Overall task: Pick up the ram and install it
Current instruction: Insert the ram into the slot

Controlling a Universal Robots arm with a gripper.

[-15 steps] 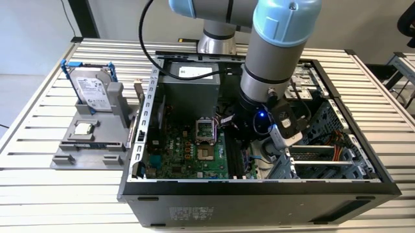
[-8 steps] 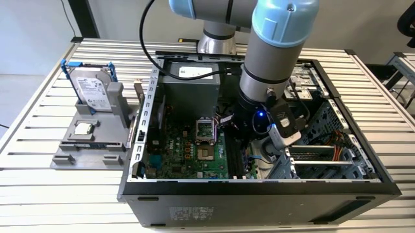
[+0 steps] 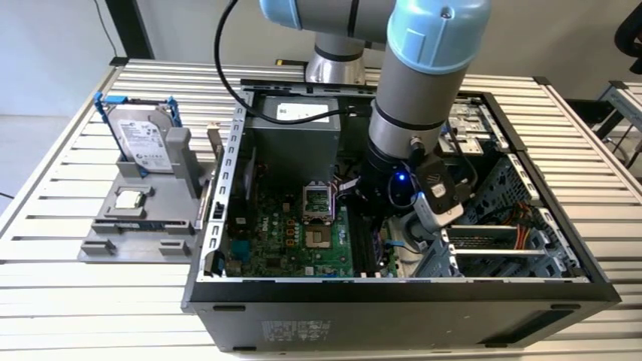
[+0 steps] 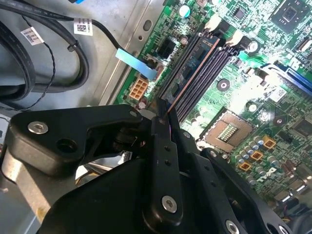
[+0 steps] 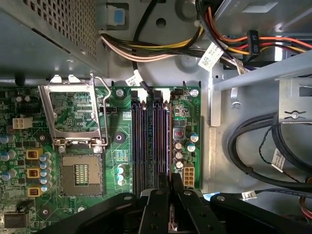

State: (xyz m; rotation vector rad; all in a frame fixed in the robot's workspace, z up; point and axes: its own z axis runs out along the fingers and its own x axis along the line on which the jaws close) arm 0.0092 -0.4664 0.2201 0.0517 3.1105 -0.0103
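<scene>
Here arm point(image 3: 407, 113) reaches steeply down into case point(image 3: 561, 248); jaws closed on ram point(image 4: 192, 80) seated edge-on in motherboard slot point(image 5: 161, 141).

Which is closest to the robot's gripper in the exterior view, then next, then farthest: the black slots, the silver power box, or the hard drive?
From the gripper, in the exterior view:
1. Black slots: right under it, on the motherboard.
2. Silver power box: at the case's back.
3. Hard drive: outside the case, standing in the gray holder at the view's left.

Gripper point(image 4: 163, 113) fingers pinch ram point(image 4: 192, 73) edge-on, stick lying along black slots point(image 4: 207, 73) at motherboard point(image 4: 273, 73) edge beside metal chassis wall point(image 4: 122, 34).
</scene>
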